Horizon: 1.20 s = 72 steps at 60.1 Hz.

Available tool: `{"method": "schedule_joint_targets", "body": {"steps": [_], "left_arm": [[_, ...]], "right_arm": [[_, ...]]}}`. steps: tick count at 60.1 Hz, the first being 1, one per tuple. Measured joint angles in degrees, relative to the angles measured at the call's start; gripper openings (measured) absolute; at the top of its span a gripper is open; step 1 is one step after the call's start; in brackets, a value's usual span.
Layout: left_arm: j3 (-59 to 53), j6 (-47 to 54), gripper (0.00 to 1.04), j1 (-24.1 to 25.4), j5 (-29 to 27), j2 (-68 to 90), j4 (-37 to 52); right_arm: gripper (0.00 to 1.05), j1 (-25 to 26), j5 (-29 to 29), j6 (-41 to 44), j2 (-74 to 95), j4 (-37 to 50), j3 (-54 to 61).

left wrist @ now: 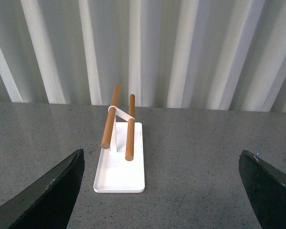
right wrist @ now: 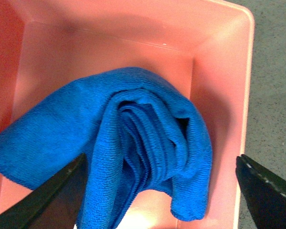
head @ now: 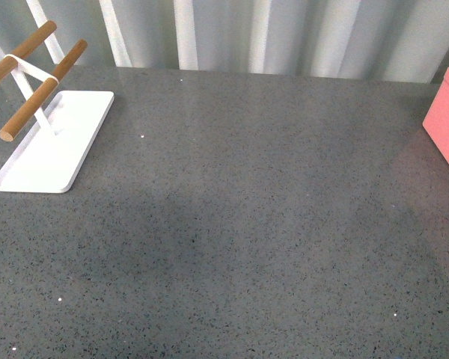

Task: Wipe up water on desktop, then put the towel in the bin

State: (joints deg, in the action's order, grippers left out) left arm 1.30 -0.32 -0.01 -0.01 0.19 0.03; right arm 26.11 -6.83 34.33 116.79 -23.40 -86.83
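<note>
In the right wrist view the blue towel [right wrist: 124, 143] lies crumpled inside the salmon-pink bin [right wrist: 109, 28], resting on its floor. My right gripper [right wrist: 162, 200] hangs open above it, the dark fingers apart on either side and nothing held between them. The front view catches only a corner of the bin [head: 447, 120] at the right edge of the dark grey speckled desktop [head: 239, 224]; no arm shows there. My left gripper [left wrist: 164, 195] is open over bare desktop [left wrist: 190, 162], short of the white tray. I cannot make out any water on the surface.
A flat white tray [head: 52, 146] carrying two wooden rods [head: 37, 93] on a white stand sits at the far left of the desktop; the left wrist view shows the tray [left wrist: 120, 169] straight ahead. Pale corrugated panels [head: 284, 34] back the desktop.
</note>
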Motion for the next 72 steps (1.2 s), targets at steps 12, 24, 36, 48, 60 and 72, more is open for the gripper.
{"method": "schedule_joint_targets", "body": {"steps": [12,24,36,48,60,72], "left_arm": [[0.0,0.0,0.98,0.0,0.0,0.0,0.0],[0.0,0.0,0.98,0.0,0.0,0.0,0.0],[0.0,0.0,0.98,0.0,0.0,0.0,0.0],[0.0,0.0,0.98,0.0,0.0,0.0,0.0],[0.0,0.0,0.98,0.0,0.0,0.0,0.0],[0.0,0.0,0.98,0.0,0.0,0.0,0.0]], "right_arm": [[0.98,1.4,-1.0,-1.7,-0.8,3.5,0.3],[0.98,-0.8,-8.5,-4.7,-11.1,11.9,6.3],[0.98,-9.0,-19.2,-7.3,-37.5,21.1,26.0],[0.98,-23.9,-16.1,-15.3,-61.2,22.8,55.1],[0.78,-26.9,3.5,-28.6,-62.6,52.5,72.4],[0.41,-26.1,6.3,-32.3,-68.8,63.4,78.7]]}}
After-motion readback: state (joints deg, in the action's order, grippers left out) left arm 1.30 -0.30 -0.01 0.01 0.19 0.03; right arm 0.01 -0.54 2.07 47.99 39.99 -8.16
